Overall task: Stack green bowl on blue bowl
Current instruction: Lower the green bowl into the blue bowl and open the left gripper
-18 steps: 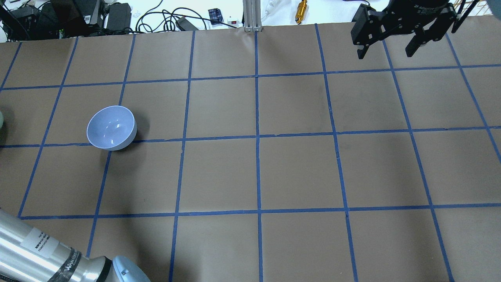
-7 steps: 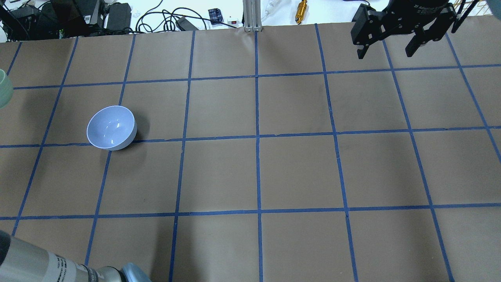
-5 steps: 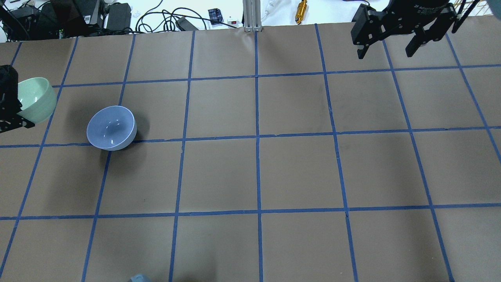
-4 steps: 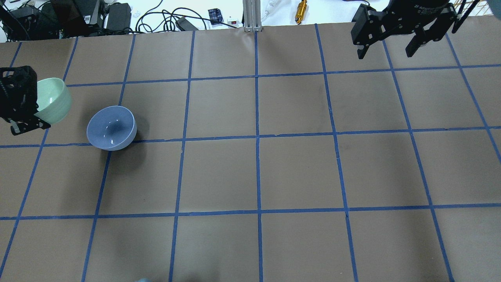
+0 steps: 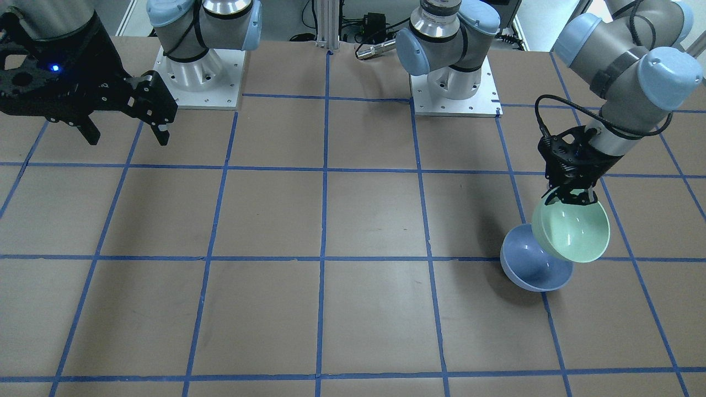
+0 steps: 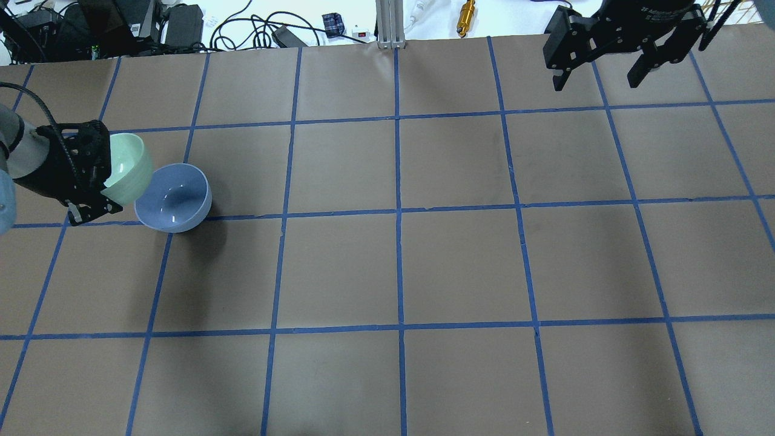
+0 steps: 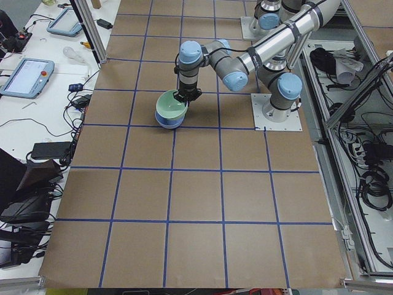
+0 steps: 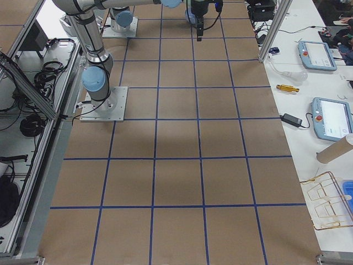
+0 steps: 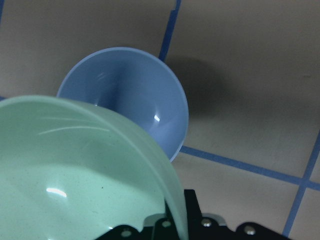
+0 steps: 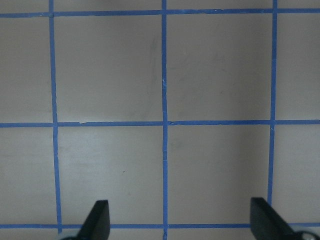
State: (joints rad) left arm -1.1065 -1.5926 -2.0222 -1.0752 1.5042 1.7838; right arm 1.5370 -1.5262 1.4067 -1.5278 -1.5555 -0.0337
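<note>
The left gripper (image 5: 572, 197) is clenching the rim of the green bowl (image 5: 573, 231), gripping it at the edge that is facing the robot's base. The green bowl is hanging off the desk (image 6: 460, 266), tilted so that its hollow is opening away from the wrist, and its lower side is reaching over the near rim of the blue bowl (image 6: 175, 200). Whether the two bowls are touching cannot be told: in the overhead view the green one is covering the blue bowl's left edge, and in the left wrist view its pale wall is crossing in front of the blue bowl's rim.

The blue bowl is sitting upright on the desk on the robot's left side, its base lying on one of the blue tape lines (image 6: 339, 212) that are dividing the brown surface into squares. A dark shadow is falling beside it.

The right gripper (image 6: 596, 82) is hanging raised over the robot's right side of the desk, well apart from both bowls. Its jaws are spread wide and released, and only bare brown squares and tape are showing between them in the right wrist view.
</note>
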